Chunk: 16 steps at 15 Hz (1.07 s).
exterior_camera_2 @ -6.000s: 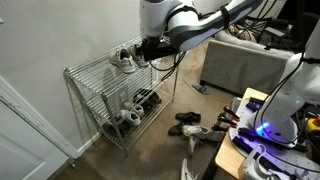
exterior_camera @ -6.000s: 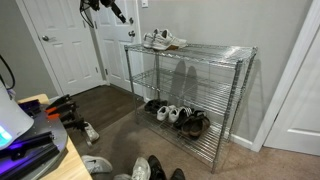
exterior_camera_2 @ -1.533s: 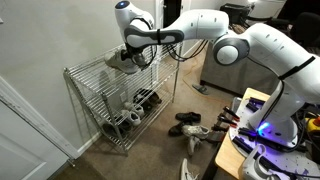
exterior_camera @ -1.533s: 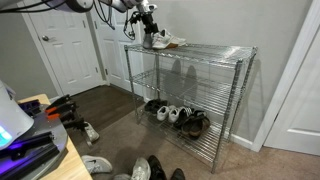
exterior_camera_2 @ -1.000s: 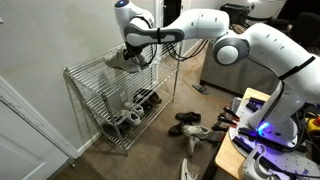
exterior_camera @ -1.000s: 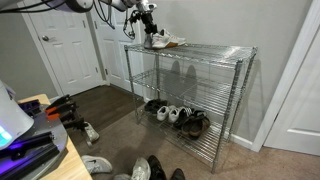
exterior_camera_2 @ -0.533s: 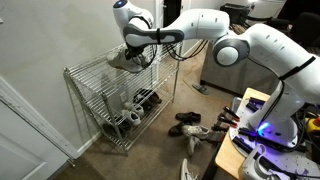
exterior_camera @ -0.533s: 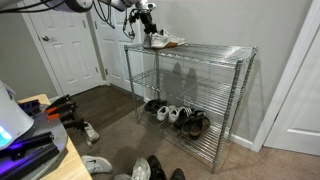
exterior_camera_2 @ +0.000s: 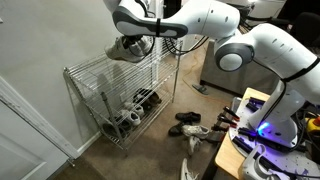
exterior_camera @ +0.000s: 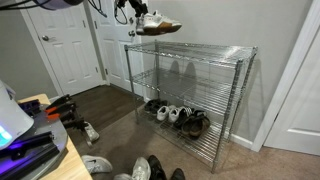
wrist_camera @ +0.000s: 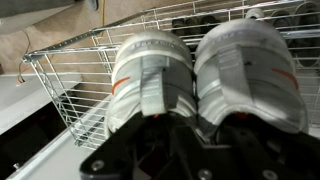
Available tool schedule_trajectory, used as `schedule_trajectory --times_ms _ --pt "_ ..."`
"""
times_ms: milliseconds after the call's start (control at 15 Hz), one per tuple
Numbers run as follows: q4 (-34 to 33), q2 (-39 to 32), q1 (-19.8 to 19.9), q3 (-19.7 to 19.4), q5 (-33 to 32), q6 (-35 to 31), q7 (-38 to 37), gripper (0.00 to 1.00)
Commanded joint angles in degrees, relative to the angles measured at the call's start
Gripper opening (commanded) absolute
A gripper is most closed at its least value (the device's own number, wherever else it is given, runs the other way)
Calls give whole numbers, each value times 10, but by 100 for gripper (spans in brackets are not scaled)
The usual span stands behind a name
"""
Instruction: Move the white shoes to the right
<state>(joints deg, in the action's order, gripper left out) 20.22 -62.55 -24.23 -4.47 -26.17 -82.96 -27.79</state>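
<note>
The pair of white shoes [exterior_camera: 160,25] hangs in the air above the top left end of the wire rack [exterior_camera: 215,50], lifted clear of the shelf. My gripper [exterior_camera: 139,17] is shut on the shoes at their heel ends. In the other exterior view the shoes [exterior_camera_2: 126,48] float above the rack's top shelf [exterior_camera_2: 110,72]. In the wrist view both white shoes [wrist_camera: 205,70] lie side by side, toes pointing away, and my gripper [wrist_camera: 192,125] pinches their inner collars together.
The rack's bottom shelf holds several dark and white shoes [exterior_camera: 178,116]. More shoes [exterior_camera: 150,168] lie on the floor in front. White doors [exterior_camera: 70,50] stand beside the rack, and a desk with gear [exterior_camera: 30,140] is near the camera.
The shoes have risen off the top shelf with my gripper shut on them; half a second ago they still rested on the rack.
</note>
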Motion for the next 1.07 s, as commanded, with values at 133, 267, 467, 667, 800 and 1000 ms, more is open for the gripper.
schedule_trajectory --times_ms 133,267,467,667,800,1000 --pt "0 38 -25 -77 -6 54 45 9" --pt "3 42 -25 -96 -13 82 63 9" --pt "4 51 -27 -119 -26 132 117 9" --pt "5 65 -38 -140 -52 182 181 9" --pt "8 75 -49 -156 -78 220 218 9" --pt "17 87 -63 -169 -123 283 269 8"
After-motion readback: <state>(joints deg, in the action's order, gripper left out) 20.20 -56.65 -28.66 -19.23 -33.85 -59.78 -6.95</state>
